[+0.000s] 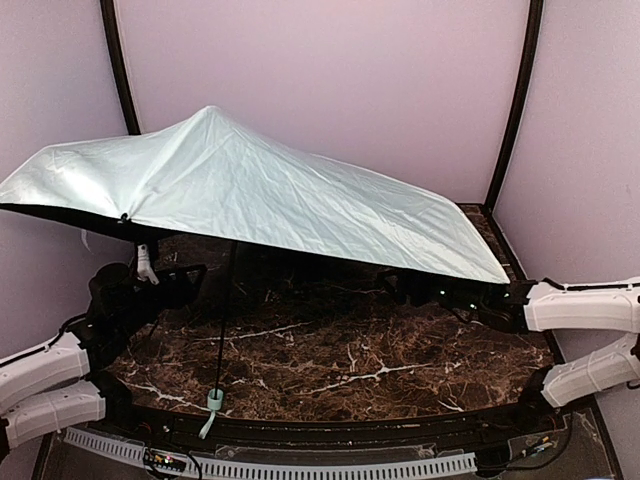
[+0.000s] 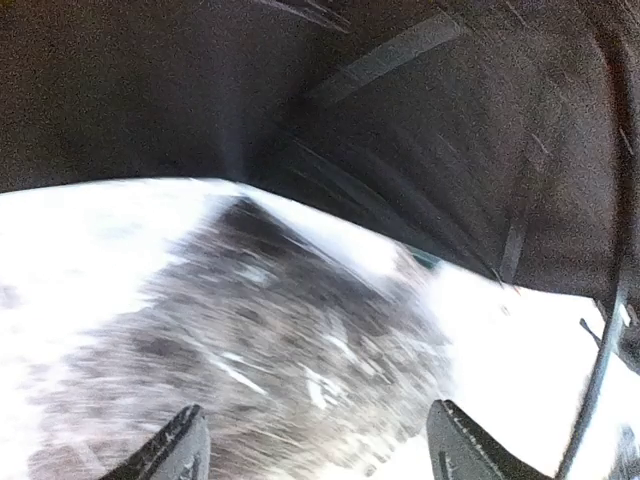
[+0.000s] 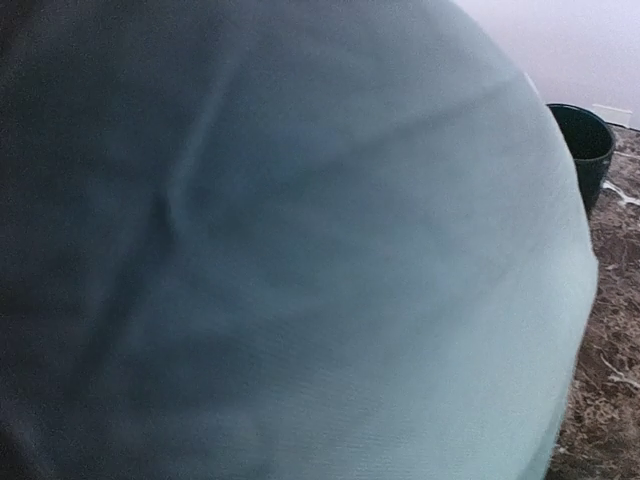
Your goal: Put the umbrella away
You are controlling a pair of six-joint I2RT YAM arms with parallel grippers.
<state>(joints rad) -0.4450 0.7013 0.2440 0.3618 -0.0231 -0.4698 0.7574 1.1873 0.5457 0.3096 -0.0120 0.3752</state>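
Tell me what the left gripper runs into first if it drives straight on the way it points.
Probably the black underside of the umbrella, which fills the top of the view beyond the open fingers of the left gripper. Lower down lies the marble tabletop. Blur leaves depth uncertain.

Brown marble table [image 1: 330, 370] bears the open umbrella [image 1: 250, 180] and a dark green cup [image 3: 580, 150].
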